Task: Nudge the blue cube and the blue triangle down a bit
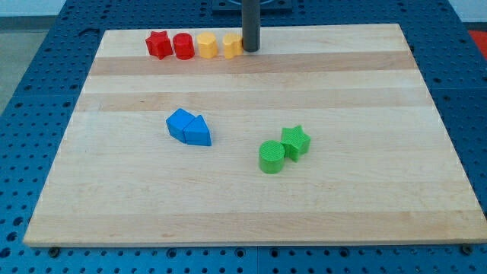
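The blue cube [179,123] and the blue triangle [198,132] lie touching each other left of the board's middle, the cube to the upper left. My tip [250,50] stands near the view's top edge of the board, right beside a yellow block [232,45], far above and to the right of the blue pair.
A row at the top holds a red star [157,44], a red cylinder [183,46], a yellow hexagon-like block [206,46] and the yellow block by my tip. A green cylinder [272,157] and a green star [295,141] touch right of the middle. The wooden board [365,190] lies on a blue pegboard.
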### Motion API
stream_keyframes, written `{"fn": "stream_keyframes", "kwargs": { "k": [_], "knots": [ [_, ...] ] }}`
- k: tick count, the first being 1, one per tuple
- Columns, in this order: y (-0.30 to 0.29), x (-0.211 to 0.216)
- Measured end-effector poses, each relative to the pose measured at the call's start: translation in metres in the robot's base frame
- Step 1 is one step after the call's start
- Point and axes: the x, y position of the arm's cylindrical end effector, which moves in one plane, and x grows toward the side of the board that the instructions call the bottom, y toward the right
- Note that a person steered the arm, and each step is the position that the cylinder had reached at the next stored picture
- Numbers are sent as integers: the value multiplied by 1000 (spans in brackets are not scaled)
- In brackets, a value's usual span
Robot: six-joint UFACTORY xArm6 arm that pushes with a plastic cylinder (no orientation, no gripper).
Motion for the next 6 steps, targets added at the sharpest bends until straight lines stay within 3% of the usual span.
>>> {"fn": "stream_keyframes", "kwargs": {
  "k": [2,3,4,6],
  "knots": [
    [0,13],
    [-5,45],
    [-75,70],
    [-126,171]
  ]
}}
